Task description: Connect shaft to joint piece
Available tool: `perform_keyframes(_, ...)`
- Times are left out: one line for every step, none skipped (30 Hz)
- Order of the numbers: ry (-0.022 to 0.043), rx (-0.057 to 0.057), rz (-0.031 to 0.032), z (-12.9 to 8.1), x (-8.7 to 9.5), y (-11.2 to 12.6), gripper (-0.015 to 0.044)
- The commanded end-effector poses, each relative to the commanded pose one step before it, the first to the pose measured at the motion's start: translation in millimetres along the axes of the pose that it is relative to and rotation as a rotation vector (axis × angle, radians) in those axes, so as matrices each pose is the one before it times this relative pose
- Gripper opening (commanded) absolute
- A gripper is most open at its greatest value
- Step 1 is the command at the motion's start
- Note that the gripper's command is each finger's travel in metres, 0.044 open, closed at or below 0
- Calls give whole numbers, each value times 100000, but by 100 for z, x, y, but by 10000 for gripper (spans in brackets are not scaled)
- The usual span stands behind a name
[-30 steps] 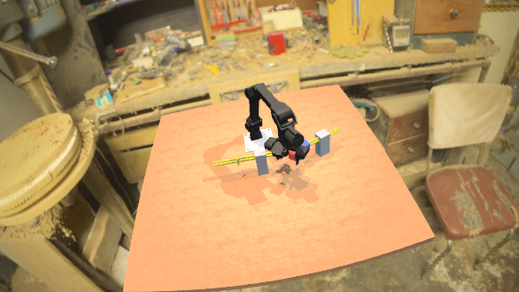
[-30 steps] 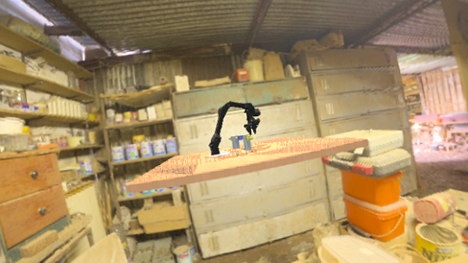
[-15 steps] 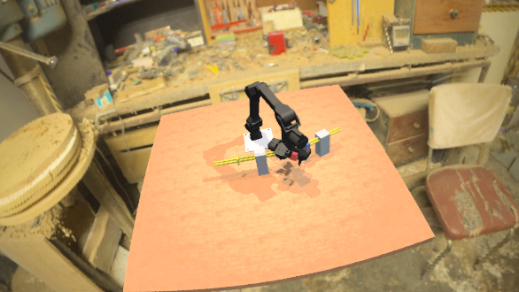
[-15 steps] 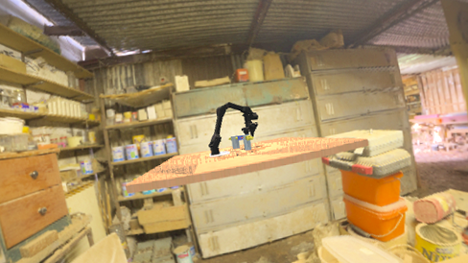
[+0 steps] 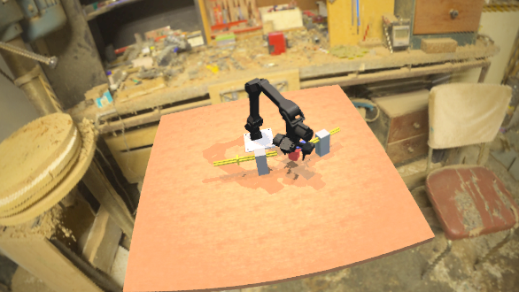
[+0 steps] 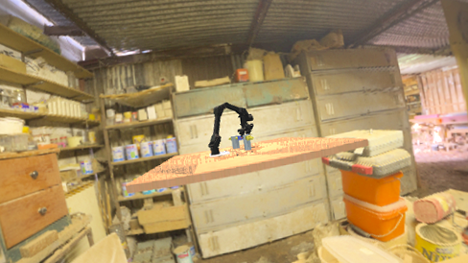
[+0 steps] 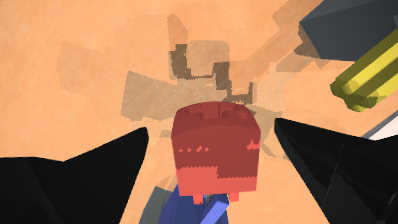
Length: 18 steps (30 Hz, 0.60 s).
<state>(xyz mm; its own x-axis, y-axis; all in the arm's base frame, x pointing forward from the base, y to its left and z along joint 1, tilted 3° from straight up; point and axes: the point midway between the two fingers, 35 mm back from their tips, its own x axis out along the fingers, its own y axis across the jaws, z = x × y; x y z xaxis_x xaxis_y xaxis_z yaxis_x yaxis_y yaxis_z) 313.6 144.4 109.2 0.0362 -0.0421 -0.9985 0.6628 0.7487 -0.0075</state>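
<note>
The red square joint piece (image 7: pixel 216 150) (image 5: pixel 292 155) sits on a blue hinge part (image 7: pixel 197 212) at the end of the yellow shaft (image 5: pixel 333 131) that passes through the right grey block (image 5: pixel 322 142). My gripper (image 7: pixel 211 128) (image 5: pixel 296 149) (image 6: pixel 247 134) is open. Its two black fingers stand on either side of the red piece with gaps on both sides. The other yellow shaft (image 5: pixel 230 161) runs through the left grey block (image 5: pixel 262 165). Its free end (image 7: pixel 357 85) shows at the upper right of the wrist view, apart from the red piece.
The arm's base stands on a white plate (image 5: pixel 266 142) just behind the left block. The orange table top (image 5: pixel 266 230) (image 6: pixel 291 151) carries everything. Workshop benches, a chair and shelves stand around the table, well away from it.
</note>
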Motion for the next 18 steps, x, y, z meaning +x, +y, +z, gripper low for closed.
perform_keyframes(-368,239,432,-105,465,-10,440)
perform_keyframes(0,0,-4,-1,165,1,440)
perform_keyframes(0,0,-4,-2,165,0,440)
perform_keyframes(0,0,-4,-2,165,-1,440)
perform_keyframes(0,0,-4,-2,165,-2,440)
perform_keyframes(0,0,-4,-3,165,-3,440)
perform_keyframes(0,0,-4,-3,164,-4,440)
perform_keyframes(0,0,-4,-3,164,-5,440)
perform_keyframes(1,0,-5,-4,164,-6,440)
perform_keyframes(0,0,-4,-3,135,-5,440)
perform_keyframes(0,0,-2,-2,81,-3,440)
perform_keyframes(0,0,-1,-1,27,-1,440)
perform_keyframes(0,0,0,0,0,0,414)
perform_keyframes(0,0,0,0,0,0,387)
perform_keyframes(0,0,0,0,0,0,361)
perform_keyframes(0,0,0,0,0,0,335)
perform_keyframes(0,0,0,0,0,0,309)
perform_keyframes(0,0,0,0,0,0,282)
